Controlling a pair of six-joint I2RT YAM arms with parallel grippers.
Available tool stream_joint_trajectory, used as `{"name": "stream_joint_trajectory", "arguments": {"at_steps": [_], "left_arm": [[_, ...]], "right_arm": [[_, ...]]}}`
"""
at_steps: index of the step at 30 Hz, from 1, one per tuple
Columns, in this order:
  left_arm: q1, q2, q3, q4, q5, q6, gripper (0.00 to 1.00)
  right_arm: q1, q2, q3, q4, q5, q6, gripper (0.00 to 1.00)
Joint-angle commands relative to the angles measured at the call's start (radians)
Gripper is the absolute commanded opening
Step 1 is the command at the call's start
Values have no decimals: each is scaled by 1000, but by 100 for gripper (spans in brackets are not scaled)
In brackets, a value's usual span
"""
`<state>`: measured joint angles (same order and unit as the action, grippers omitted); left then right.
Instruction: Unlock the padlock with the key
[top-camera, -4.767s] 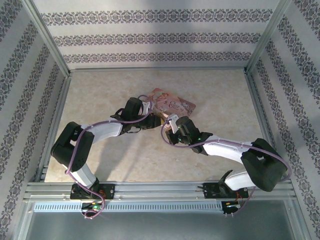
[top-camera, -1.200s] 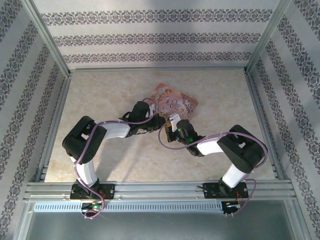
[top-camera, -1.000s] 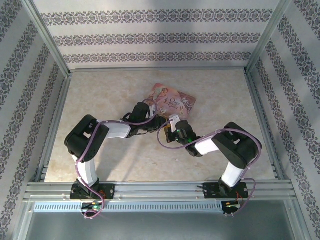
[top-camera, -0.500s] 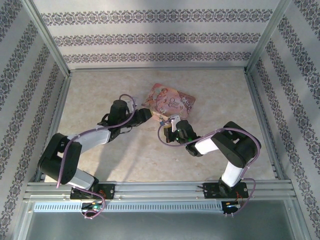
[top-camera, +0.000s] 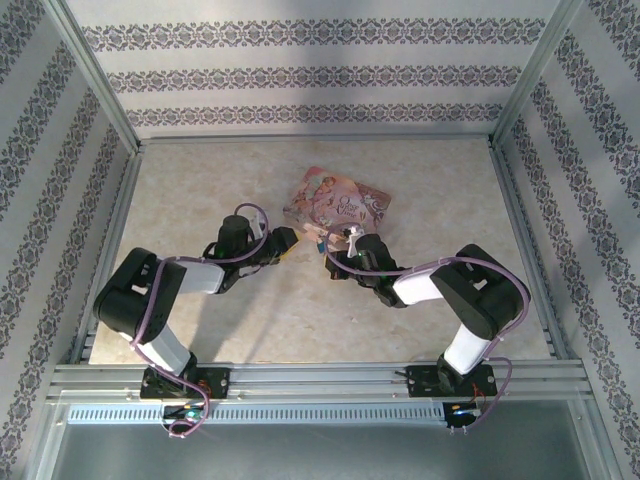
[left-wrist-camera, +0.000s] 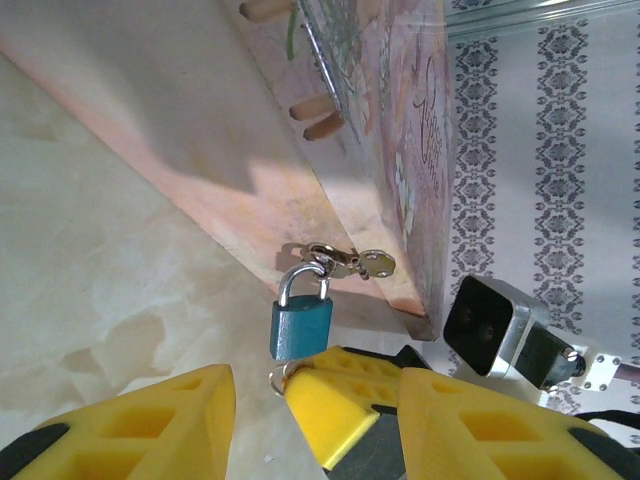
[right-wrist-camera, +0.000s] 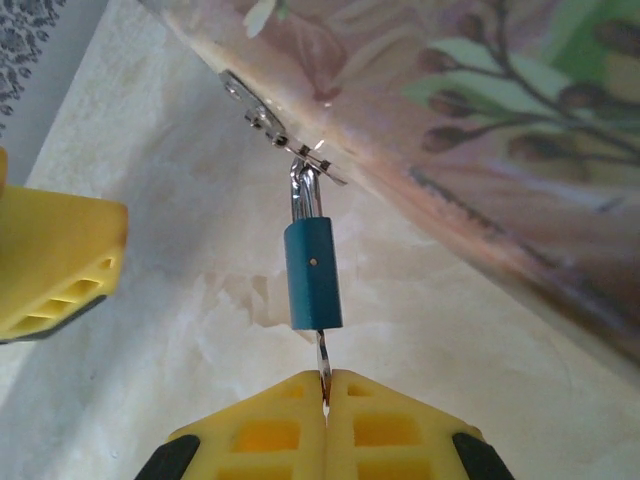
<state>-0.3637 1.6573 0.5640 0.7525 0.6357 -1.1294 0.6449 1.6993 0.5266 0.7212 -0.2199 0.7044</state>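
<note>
Marbled beige tabletop (top-camera: 200, 200) first. The flat pink illustrated box (top-camera: 345, 200) lies toward the middle of its far edge.

Both arms reach in at the near side of the box. The left pincer (top-camera: 283, 240) has its yellow fingers (left-wrist-camera: 140, 420) spread wide, holding nothing, and sits just left of the lock. The right pincer (right-wrist-camera: 325, 385) has its fingers pressed together, clamped on the key (right-wrist-camera: 321, 358).

The padlock (right-wrist-camera: 312, 272) hangs off the near side wall of the box, roughly at that side's middle. Its shackle is looped through a small silvery clasp (left-wrist-camera: 345, 262) there. It's tiny next to the box. We see a plain blue-teal rectangular body and a curved silvery shackle on top. The right wrist view catches it edge-on, so it looks narrow, with a little dot on that side.

Only a thin silvery sliver of the key shows, running from the bottom of the lock body straight into the closed fingertips. From the left wrist view we also see a small wire ring (left-wrist-camera: 280, 378) right at those fingertips.
</note>
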Motion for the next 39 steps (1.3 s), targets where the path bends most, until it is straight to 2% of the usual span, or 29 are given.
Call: {"name": "stream_joint_trajectory", "arguments": {"at_steps": [1,6,26,39], "left_arm": [[-19,30,-18,152,12,-58,46],[-39,88,-7,227,18,-92,46],[-109,278,78,373,32,-187,40],[-133,325,102,412,11,-228,35]], "right_arm": [[0,-14,20,3,-62,124,0],[0,-6,12,20,-77,192,0],[-21,-27,-2,43,-101,220,0],[-25,-30,-4,49,-114,243,0]]}}
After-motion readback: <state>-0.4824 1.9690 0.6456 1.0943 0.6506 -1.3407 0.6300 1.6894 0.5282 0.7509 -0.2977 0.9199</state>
